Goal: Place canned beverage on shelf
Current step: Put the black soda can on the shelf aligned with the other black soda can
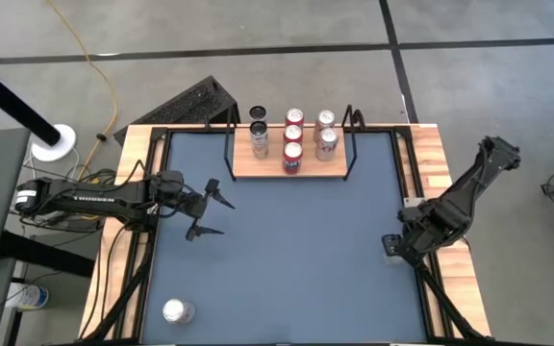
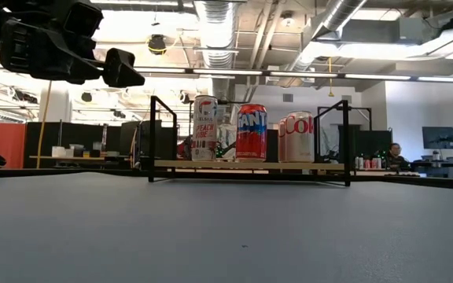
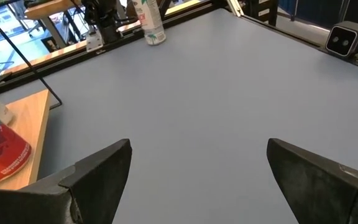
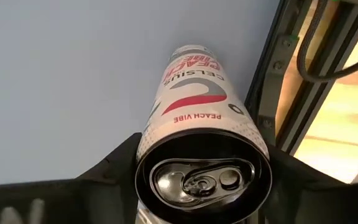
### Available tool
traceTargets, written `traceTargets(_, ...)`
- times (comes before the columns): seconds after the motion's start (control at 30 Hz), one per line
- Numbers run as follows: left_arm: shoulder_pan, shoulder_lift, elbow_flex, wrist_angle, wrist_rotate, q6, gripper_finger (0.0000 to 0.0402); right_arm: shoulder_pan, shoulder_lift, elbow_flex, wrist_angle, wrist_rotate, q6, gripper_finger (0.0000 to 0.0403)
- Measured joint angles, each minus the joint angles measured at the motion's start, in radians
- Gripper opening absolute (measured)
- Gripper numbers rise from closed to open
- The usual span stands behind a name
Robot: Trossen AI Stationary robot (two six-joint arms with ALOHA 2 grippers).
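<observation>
Over at the table's three o'clock edge, the right gripper [image 4: 197, 186] has its two dark fingers on either side of a slim white can [image 4: 194, 118], top end facing the wrist camera with the pull tab in plain sight, and the label reads "CELSIUS" and "PEACH VIBE" around a red swoosh. The fingers flank the can, though whether they press on it I cannot tell. The shelf [image 1: 289, 170], a light-wood board on a thin black wire frame, sits at twelve o'clock on the dark-blue tabletop [image 1: 287, 250] and already carries upright cans. From table level, a white Celsius can [image 2: 204, 128] shows "PEACH VIBE", a red-and-blue can [image 2: 251, 132] shows "FANT", and a pale can [image 2: 297, 136] shows red "Co" script. From above, more cans stand in rows behind them, their writing too small to read. The left gripper [image 1: 207, 213] hangs at nine o'clock with its jaws spread wide and nothing between them. One more can [image 1: 177, 310] stands at seven o'clock near the table's front edge, its label unreadable from above.
</observation>
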Motion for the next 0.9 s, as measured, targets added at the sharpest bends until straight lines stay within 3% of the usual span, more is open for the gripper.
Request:
traceTargets(0.1, 0.0, 0.0, 0.0, 0.0, 0.0, -0.004, 0.0364, -0.02, -0.001, 0.018, 0.011, -0.01, -0.041, 0.0215)
traceTargets(0.27, 0.0, 0.0, 0.0, -0.005, 0.001, 0.003, 0.0364, -0.112, 0.027, 0.067, 0.07, 0.057, -0.121, 0.0213)
traceTargets(0.4, 0.0, 0.0, 0.0, -0.031, -0.001, 0.024, 0.0364, -0.246, 0.099, 0.144, 0.132, 0.06, -0.296, 0.0213)
traceTargets(0.6, 0.0, 0.0, 0.0, -0.058, -0.009, 0.036, 0.0364, -0.488, 0.316, 0.368, 0.122, 0.026, -0.65, 0.0213)
traceTargets(0.9, 0.0, 0.0, 0.0, -0.062, -0.012, 0.009, 0.0364, -0.784, 0.718, 0.835, -0.035, 0.011, -1.163, 0.0213)
